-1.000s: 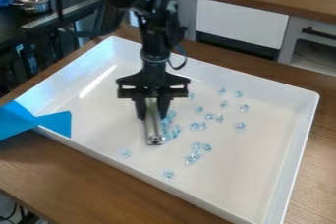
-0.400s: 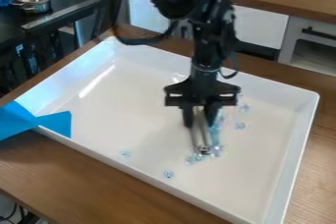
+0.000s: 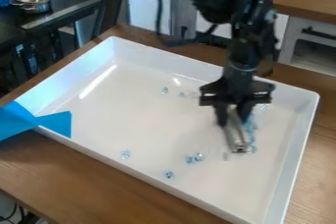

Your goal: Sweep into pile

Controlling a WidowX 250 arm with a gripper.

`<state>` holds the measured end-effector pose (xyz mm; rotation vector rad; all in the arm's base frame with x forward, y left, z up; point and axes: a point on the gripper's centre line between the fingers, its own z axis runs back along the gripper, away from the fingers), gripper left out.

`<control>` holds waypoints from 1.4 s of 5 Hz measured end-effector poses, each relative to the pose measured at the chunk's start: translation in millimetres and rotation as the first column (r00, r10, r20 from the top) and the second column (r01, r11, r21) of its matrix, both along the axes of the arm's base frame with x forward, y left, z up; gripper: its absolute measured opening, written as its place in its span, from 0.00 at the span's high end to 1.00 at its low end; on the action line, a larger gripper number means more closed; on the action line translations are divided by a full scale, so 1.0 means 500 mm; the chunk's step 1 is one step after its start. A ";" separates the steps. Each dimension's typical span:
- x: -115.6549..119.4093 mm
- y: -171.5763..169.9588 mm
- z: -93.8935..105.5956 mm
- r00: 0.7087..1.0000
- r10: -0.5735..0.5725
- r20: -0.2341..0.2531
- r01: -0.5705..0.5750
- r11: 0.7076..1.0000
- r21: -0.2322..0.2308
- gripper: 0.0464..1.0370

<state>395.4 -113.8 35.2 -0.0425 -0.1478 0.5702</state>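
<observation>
The gripper (image 3: pixel 233 121) holds a metal bar (image 3: pixel 236 135) (its two fingers pinch it) beside translucent bluish pieces (image 3: pixel 249 126) in the white tray (image 3: pixel 151 120).

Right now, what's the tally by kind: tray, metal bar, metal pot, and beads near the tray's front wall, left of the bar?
White tray: 1
Metal bar: 1
Metal pot: 1
Front beads: 4
Total: 7

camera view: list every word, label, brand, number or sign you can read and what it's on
No text can be read anywhere.
Pale mark on the dark furniture at the left: too small to read, if it is print at all.
White tray, blue tape, silver bar: no lettering to be made out.
</observation>
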 end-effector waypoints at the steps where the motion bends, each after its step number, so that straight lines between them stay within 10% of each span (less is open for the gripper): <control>1: 0.018 -0.037 0.005 1.000 0.000 0.007 0.000 1.000 -0.020 0.66; 3: 0.034 -0.049 0.018 1.000 0.017 -0.006 -0.017 0.994 -0.104 0.66; 5: -0.001 0.111 0.161 0.997 0.052 0.054 -0.037 0.969 -0.245 0.66; 7: -0.062 0.258 0.160 0.996 -0.086 0.015 0.087 0.987 -0.132 0.66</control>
